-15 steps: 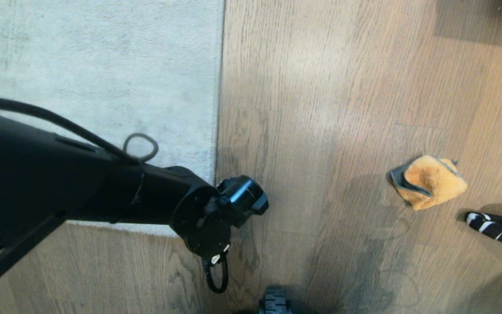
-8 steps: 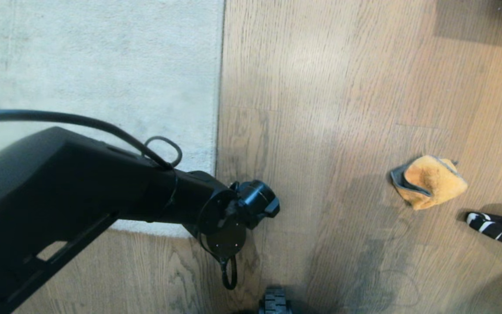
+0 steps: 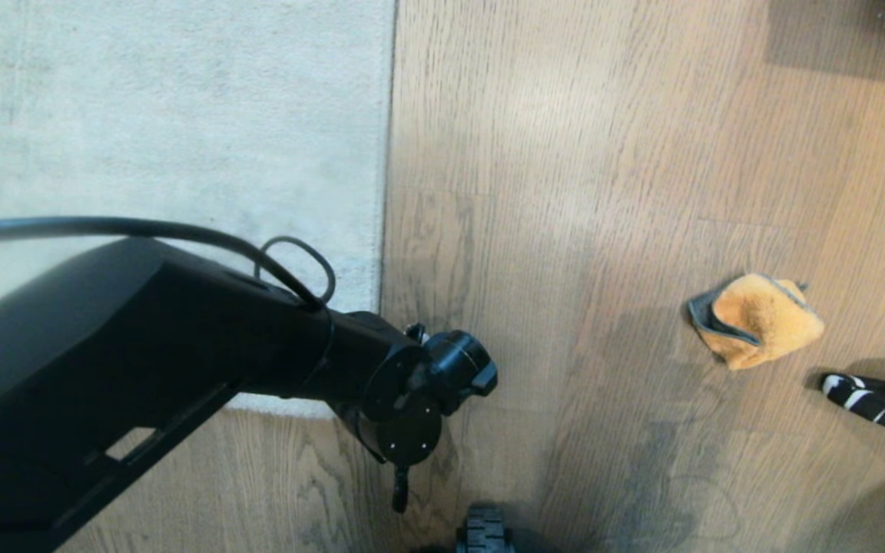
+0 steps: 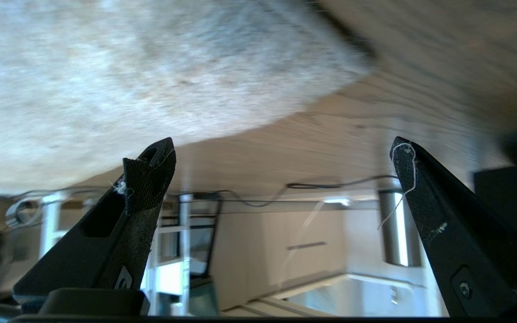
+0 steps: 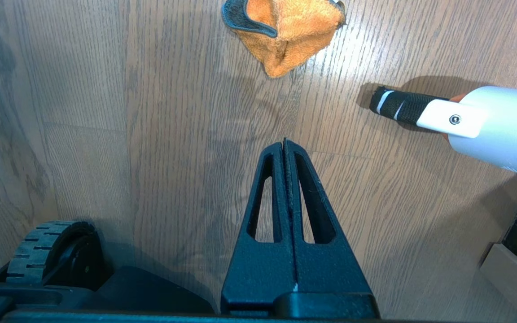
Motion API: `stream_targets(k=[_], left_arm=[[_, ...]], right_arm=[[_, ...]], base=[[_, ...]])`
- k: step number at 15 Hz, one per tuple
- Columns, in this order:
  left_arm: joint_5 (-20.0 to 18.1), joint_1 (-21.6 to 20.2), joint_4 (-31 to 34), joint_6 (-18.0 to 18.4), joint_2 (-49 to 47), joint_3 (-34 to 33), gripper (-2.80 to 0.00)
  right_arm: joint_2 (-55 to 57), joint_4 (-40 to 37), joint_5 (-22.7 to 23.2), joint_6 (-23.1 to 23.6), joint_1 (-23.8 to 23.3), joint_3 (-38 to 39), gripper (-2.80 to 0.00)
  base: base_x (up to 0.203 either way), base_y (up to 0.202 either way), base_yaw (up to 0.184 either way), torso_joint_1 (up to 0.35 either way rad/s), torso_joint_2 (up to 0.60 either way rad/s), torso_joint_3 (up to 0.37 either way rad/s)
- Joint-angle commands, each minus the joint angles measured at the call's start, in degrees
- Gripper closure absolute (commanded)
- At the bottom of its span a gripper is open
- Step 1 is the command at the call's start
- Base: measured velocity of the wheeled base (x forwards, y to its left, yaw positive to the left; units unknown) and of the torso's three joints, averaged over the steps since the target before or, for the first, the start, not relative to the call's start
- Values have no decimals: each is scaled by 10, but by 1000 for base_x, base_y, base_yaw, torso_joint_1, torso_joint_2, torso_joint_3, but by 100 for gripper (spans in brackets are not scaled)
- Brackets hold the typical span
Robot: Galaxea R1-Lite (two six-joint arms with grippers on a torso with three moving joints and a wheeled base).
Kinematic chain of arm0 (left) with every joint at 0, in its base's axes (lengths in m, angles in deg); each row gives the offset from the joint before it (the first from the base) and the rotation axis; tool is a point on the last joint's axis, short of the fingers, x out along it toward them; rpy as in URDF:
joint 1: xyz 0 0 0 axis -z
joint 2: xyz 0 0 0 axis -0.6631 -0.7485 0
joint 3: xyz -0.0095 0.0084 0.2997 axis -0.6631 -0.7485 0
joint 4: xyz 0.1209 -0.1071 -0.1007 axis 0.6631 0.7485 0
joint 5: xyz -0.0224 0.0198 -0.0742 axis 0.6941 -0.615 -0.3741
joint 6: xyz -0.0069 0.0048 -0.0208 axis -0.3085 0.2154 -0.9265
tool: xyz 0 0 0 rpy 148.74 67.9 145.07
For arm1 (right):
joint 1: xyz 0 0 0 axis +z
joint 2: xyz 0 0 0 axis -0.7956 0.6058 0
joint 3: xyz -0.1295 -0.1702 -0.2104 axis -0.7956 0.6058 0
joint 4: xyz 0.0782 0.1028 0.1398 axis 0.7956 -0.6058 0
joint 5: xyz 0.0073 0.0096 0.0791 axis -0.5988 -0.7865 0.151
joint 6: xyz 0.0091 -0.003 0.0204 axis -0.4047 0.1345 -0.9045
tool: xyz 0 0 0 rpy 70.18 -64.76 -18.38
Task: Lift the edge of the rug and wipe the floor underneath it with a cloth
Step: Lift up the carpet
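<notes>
My left gripper (image 4: 281, 152) fingers spread wide near the short-pile rug edge (image 3: 386, 230) at nine o'clock, fuzzy orange cloth (image 3: 757, 319) crumpled on wood-grain floor (image 3: 565, 192) at three o'clock, right gripper (image 5: 284, 142) fingers pressed together, visible only from its wrist.

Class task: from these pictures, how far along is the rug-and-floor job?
Done: nothing; the pale grey-beige rug edge lies flat. In hand: the left gripper, jaws open, is by its corner. Left: lifting, then wiping the wood-grain floor; the fuzzy orange cloth lies unheld.
</notes>
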Motion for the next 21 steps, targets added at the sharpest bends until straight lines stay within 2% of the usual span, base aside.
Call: stream_targets(k=[1, 4, 11, 17, 21], left_arm=[[41, 4, 0, -1, -3, -4, -280], [74, 6, -16, -10, -13, -11, -280], [79, 23, -62, -26, -41, -13, -280], [129, 26, -76, -27, -51, -26, -280], [131, 22, -119, -28, -68, -30, -280]], right_arm=[[1, 0, 0, 0, 0, 0, 0], [1, 0, 0, 0, 0, 0, 0], [1, 0, 0, -1, -1, 0, 0], [1, 0, 0, -1, 0, 0, 0], [1, 0, 0, -1, 0, 0, 0]], base=[[0, 0, 0, 0, 0, 0], [0, 0, 0, 0, 0, 0], [0, 0, 0, 0, 0, 0], [0, 0, 0, 0, 0, 0], [0, 0, 0, 0, 0, 0]])
